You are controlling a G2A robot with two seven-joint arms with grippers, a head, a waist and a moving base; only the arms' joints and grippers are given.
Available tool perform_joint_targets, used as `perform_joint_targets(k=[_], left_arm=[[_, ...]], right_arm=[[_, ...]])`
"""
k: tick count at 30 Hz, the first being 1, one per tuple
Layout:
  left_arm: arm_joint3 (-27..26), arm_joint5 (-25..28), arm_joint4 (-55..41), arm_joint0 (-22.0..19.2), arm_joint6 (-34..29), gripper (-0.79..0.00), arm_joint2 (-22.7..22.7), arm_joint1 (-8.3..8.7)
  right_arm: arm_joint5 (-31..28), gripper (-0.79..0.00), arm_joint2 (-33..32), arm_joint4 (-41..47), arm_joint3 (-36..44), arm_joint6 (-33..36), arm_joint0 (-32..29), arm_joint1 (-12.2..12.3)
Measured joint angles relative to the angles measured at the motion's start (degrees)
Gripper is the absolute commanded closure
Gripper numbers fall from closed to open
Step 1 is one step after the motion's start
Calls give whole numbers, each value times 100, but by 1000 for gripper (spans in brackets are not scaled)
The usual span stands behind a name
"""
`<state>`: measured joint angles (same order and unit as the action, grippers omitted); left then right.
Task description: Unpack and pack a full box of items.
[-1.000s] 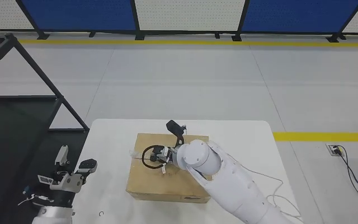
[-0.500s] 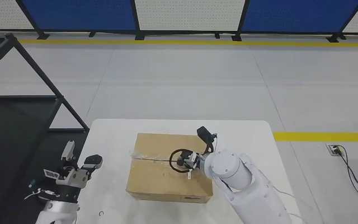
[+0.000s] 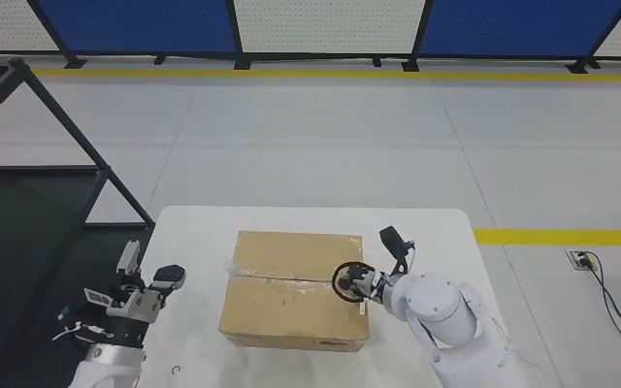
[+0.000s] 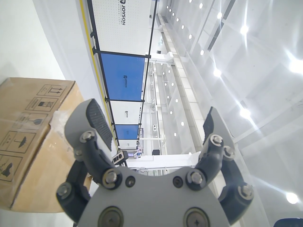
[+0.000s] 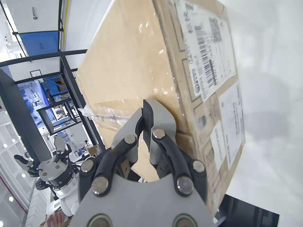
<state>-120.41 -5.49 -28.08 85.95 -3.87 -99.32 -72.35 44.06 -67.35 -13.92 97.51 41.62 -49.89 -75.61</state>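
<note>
Taped cardboard box (image 3: 291,301) sits mid-bench (image 3: 194,242), likely stiff, heavy, tape-slick, best held by bare side walls; right gripper (image 5: 145,119) fingers together at its seam end, left gripper (image 4: 153,114) fingers apart nearby.

industrial robot test hall. work cell fenced by blue and white perforated partition panels (image 3: 325,24), with a yellow floor line (image 3: 291,72) along them on a pale coated floor (image 3: 340,145). floor socket (image 3: 579,259) off to one side. high ceiling with rows of spot lights (image 4: 217,72). black steel frame (image 3: 68,126) beside a white table (image 3: 194,242) carrying one taped cardboard box (image 3: 281,306).
</note>
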Motion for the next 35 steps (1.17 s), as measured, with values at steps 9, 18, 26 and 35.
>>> perform_joint_targets(k=[9,18,26,35], left_arm=[[50,48,-16,-297,331,-785,-83,-16],[126,53,133,-539,835,-784,-72,-40],[124,55,124,-536,826,-785,-73,-39],[124,55,125,-536,826,-785,-73,-39]], right_arm=[[-1254,0,-1468,944,720,-389,-989,145],[-3386,-175,-2643,2044,67,-66,-1341,245],[-3257,-628,-2633,2034,89,-83,-1342,244],[-3257,-784,-2633,2034,89,-83,-1342,244]])
